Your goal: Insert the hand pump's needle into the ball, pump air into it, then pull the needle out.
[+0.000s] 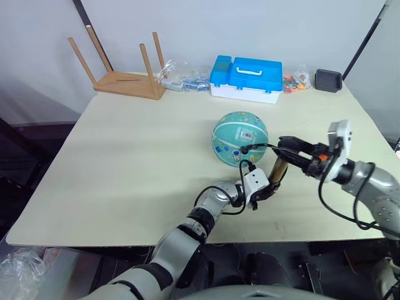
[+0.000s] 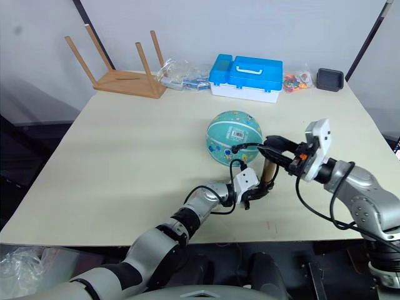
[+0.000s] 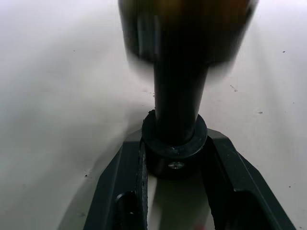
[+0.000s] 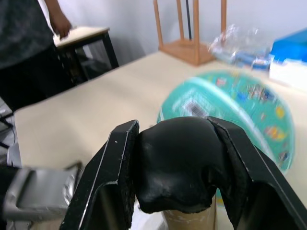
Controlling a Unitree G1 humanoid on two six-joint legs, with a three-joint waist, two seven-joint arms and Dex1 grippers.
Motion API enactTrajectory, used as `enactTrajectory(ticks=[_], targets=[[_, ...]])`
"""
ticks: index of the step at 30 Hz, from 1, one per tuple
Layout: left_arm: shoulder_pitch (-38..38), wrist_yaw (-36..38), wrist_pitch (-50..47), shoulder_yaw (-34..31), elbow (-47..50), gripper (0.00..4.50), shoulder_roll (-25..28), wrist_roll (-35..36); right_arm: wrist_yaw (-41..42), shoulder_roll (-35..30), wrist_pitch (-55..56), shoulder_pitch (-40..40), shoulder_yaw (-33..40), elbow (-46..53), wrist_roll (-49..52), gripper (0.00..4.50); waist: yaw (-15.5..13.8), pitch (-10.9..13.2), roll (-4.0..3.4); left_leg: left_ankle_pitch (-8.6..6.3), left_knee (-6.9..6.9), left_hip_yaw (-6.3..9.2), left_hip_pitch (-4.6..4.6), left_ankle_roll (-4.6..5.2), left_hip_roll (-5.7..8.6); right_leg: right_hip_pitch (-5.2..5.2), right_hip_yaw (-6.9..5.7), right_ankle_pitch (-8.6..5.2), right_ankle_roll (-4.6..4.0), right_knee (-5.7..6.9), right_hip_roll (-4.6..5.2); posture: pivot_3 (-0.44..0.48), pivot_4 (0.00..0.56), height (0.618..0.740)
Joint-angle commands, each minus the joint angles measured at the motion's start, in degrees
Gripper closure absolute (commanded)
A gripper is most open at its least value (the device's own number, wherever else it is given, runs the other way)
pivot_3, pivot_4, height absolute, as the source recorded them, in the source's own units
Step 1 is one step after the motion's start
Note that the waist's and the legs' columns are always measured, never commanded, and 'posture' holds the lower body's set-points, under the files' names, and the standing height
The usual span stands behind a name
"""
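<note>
The teal ball (image 1: 240,136) rests on the table a little right of centre, its white barcode label facing up. Just in front of it the amber hand pump (image 1: 278,169) stands tilted. My left gripper (image 1: 265,189) is shut on the pump's black bottom end (image 3: 175,148). My right gripper (image 1: 285,149) is shut on the black handle (image 4: 175,165) at the top. The thin black hose (image 1: 256,147) curves from the pump to the near side of the ball. The needle is too small to make out where the hose meets the ball.
Along the far edge of the table (image 1: 125,162) stand an overturned wooden stool (image 1: 125,76), plastic bags (image 1: 178,76), a blue-and-white case (image 1: 245,78), small colourful pieces (image 1: 295,80) and a black tray (image 1: 328,80). A person (image 4: 29,43) stands by another table.
</note>
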State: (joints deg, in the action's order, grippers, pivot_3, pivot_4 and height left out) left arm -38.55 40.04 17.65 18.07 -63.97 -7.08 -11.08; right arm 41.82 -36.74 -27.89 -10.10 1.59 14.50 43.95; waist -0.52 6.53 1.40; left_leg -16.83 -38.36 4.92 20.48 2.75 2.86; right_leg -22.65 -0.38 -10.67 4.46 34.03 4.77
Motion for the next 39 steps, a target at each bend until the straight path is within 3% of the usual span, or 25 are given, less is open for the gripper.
enactTrajectory(ticks=[1, 5, 13, 21, 23, 27, 31, 33, 35, 39], targets=[[1.53, 1.28, -1.53, 0.64, -1.82, 3.45, 0.30, -0.76, 0.30, 0.81, -2.10, 3.34, -5.92, -8.56, -7.67, 2.82, -0.07, -0.03, -0.06, 0.00, 0.00, 0.00, 0.00, 0.00, 0.00, 0.00, 0.00, 0.01, -0.02, 0.01, 0.00, 0.000, 0.150, 0.740], [1.18, 1.26, -1.61, 0.50, -2.08, 3.45, 0.28, -0.74, 0.78, -0.11, -2.61, 1.41, -0.56, -4.41, -4.90, 2.82, -0.16, -0.05, -0.26, 0.00, 0.00, -0.02, 0.03, -0.01, 0.03, -0.01, 0.04, 0.07, -0.12, 0.00, 0.04, 0.000, 0.150, 0.740], [0.60, 1.56, -1.45, 0.41, -2.73, 3.45, -0.06, -0.73, -2.53, -9.34, -12.74, -4.41, 20.70, 10.80, 16.40, 2.82, -0.47, 0.79, -1.01, 0.01, -0.03, 0.01, 0.66, 0.00, 0.28, -0.49, 0.05, 0.17, -0.24, -0.02, 0.24, 0.000, 0.150, 0.740], [0.47, 1.91, -0.98, 0.43, -3.29, 3.45, -0.49, -0.78, -10.74, -16.96, -19.24, -12.18, 30.63, 11.38, 35.19, 2.82, -0.57, 1.06, -0.99, 0.02, -0.09, 0.05, 1.27, 0.01, 0.34, -1.01, 0.00, 0.20, -0.25, -0.04, 0.34, 0.000, 0.150, 0.740], [0.51, 1.98, -0.96, 0.41, -3.33, 3.45, -0.58, -0.78, -12.18, -16.36, -19.61, -12.00, 30.13, 11.03, 36.53, 2.82, -0.60, 1.11, -0.91, 0.02, -0.09, 0.04, 1.28, 0.01, 0.34, -1.01, 0.00, 0.20, -0.25, -0.06, 0.35, 0.000, 0.150, 0.740], [0.74, 2.06, -0.91, 0.55, -3.24, 3.45, -0.74, -0.78, -9.99, -13.67, -19.00, -6.31, 24.41, 11.73, 29.24, 2.82, -0.60, 1.09, -0.85, 0.02, -0.09, 0.03, 1.26, 0.03, 0.33, -0.96, 0.00, 0.20, -0.24, -0.06, 0.33, 0.000, 0.150, 0.740], [1.11, 2.18, -0.89, 0.68, -2.88, 3.45, -0.68, -0.87, -5.00, -11.02, -13.83, 0.82, 13.06, 8.05, 14.52, 2.82, -0.40, 0.88, -0.69, 0.02, -0.11, 0.01, 1.10, 0.03, 0.33, -0.83, 0.00, 0.20, -0.23, 0.01, 0.30, 0.000, 0.150, 0.740], [1.28, 2.19, -0.88, 0.74, -2.71, 3.45, -0.61, -0.91, -3.07, -9.24, -10.83, 2.96, 7.94, 5.37, 9.12, 2.82, -0.31, 0.42, -0.17, 0.02, -0.10, 0.01, 0.99, 0.02, 0.31, -0.77, 0.01, 0.18, -0.22, 0.01, 0.26, 0.000, 0.150, 0.740], [1.55, 2.23, -0.99, 0.80, -2.36, 3.45, -0.48, -0.93, -1.49, -6.54, -7.01, 4.51, 2.21, 0.47, 2.74, 2.82, -0.21, 0.35, -0.15, -0.01, -0.02, 0.00, 0.21, 0.02, 0.15, -0.03, -0.03, -0.01, 0.03, -0.07, 0.20, 0.000, 0.150, 0.740], [1.91, 2.32, -1.29, 0.78, -1.71, 3.45, -0.20, -0.86, 1.02, -3.01, -2.00, 5.39, -2.43, -6.38, -4.23, 2.82, -0.18, -0.05, -0.07, 0.00, -0.01, 0.03, 0.10, 0.00, 0.03, 0.01, -0.04, -0.02, 0.02, -0.04, 0.06, 0.000, 0.150, 0.740]])
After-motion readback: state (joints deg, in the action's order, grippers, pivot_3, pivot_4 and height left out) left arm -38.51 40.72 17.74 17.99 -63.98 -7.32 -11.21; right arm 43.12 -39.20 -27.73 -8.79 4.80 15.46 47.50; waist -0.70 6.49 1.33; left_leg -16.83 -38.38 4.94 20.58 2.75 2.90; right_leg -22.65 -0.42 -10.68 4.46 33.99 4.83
